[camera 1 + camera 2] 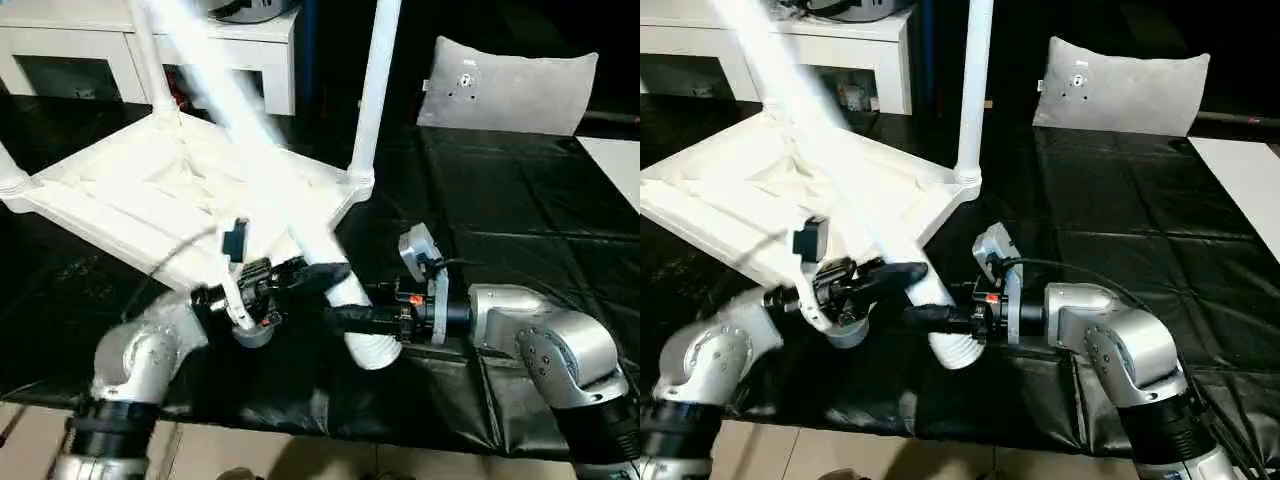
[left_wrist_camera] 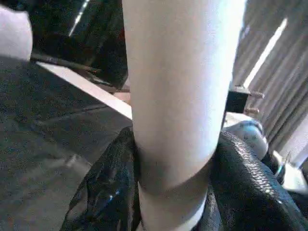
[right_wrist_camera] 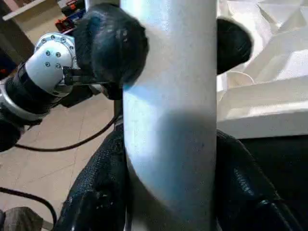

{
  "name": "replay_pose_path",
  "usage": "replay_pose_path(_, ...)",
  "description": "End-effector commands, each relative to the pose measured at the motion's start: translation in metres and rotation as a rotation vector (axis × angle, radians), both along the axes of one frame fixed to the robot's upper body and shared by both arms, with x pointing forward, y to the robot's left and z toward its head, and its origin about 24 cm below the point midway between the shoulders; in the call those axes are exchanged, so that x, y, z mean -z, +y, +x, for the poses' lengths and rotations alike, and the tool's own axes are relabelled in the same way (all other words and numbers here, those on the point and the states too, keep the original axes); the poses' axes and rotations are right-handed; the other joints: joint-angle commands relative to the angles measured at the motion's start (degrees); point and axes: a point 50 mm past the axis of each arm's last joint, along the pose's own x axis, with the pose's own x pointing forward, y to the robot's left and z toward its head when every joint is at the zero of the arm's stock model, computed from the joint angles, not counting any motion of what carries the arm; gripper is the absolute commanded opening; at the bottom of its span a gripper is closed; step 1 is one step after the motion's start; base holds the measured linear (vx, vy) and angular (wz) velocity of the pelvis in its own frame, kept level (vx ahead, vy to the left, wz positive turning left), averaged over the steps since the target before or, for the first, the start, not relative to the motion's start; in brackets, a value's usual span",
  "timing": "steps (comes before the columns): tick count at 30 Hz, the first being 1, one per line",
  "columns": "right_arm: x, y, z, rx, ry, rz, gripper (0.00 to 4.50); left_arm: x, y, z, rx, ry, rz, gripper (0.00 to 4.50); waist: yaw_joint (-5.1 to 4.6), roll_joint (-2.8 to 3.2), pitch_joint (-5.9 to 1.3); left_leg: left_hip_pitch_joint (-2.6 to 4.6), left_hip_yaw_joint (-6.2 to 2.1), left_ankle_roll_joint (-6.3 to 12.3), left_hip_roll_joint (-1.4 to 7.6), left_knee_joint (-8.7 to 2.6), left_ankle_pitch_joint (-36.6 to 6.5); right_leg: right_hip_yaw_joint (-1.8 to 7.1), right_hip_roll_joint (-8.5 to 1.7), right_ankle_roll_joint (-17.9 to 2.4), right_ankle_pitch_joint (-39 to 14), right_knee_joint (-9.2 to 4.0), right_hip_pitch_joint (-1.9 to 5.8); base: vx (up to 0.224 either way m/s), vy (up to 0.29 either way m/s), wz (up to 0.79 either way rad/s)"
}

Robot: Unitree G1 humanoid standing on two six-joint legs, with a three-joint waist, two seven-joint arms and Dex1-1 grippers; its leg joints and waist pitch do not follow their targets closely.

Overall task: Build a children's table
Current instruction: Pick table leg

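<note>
The children's table top (image 1: 110,215) lies upside down and tilted on the black cloth, ribbed underside up. Upright legs stand in its corners: one at the right corner (image 1: 372,90), one at the back (image 1: 148,60). A loose white leg (image 1: 270,170) slants across the top, its thick end (image 1: 372,350) down near the front. My left gripper (image 1: 300,278) is shut on this leg, and my right gripper (image 1: 340,318) is shut on it just below. In the left wrist view the leg (image 2: 178,96) sits between black fingers (image 2: 106,192). In the right wrist view the leg (image 3: 168,120) sits likewise between fingers (image 3: 250,183).
A white cabinet (image 1: 230,50) stands behind the table top. A grey cushion (image 1: 510,85) lies at the back right, and a flat white board (image 1: 620,165) at the right edge. The black cloth's front edge (image 1: 300,420) runs just below my forearms, with floor beyond.
</note>
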Motion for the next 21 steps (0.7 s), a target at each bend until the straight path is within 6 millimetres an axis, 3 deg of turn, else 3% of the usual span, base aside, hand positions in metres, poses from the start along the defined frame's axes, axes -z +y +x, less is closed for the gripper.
replay_pose_path(1,-0.006,-0.009,0.001,0.018,-0.014,0.027,1.88,-0.016,-0.012,-0.007,0.110,-0.086,-0.013,2.60,0.12,0.25,-3.76,0.34,0.22,0.02,1.33,-4.39,-12.97,1.97,-3.40,-8.20,-21.04,-4.28,3.06,0.000,0.000,0.00)
replay_pose_path(4,-0.006,-0.010,-0.001,0.001,-0.012,0.033,1.88,-0.023,-0.014,-0.009,0.162,-0.092,-0.049,2.60,0.12,0.18,-3.75,0.30,0.30,0.10,1.25,-4.31,-12.52,1.97,-3.32,-8.62,-20.61,-4.19,3.08,0.000,0.000,0.00)
replay_pose_path(6,-0.005,-0.011,-0.002,-0.004,-0.011,0.030,1.88,-0.019,-0.014,-0.017,0.268,-0.067,0.009,2.60,0.21,0.24,-3.83,0.36,0.29,0.28,1.18,-4.23,-12.48,1.98,-3.32,-8.63,-21.07,-4.19,3.01,0.000,0.000,0.00)
replay_pose_path(12,-0.005,-0.013,-0.002,-0.007,-0.015,0.029,1.88,-0.014,-0.012,-0.022,0.349,-0.058,0.064,2.60,-0.07,0.49,-3.72,0.45,0.23,-0.13,1.13,-4.26,-13.77,1.90,-3.24,-8.32,-23.15,-4.41,2.83,0.000,0.000,0.00)
replay_pose_path(18,-0.006,-0.011,-0.001,0.013,-0.036,0.069,1.88,-0.018,-0.012,-0.021,0.328,-0.083,0.078,2.60,-0.01,0.46,-3.73,0.40,0.18,-0.18,1.14,-4.28,-13.97,1.88,-3.27,-8.12,-23.75,-4.47,2.82,0.000,0.000,0.00)
replay_pose_path(21,-0.008,-0.010,0.002,0.037,-0.051,0.091,1.88,-0.014,-0.010,-0.018,0.298,-0.119,0.181,2.60,-0.02,0.53,-3.73,0.41,0.12,-0.22,1.08,-4.33,-14.36,1.82,-3.22,-7.73,-24.38,-4.55,2.75,0.000,0.000,0.00)
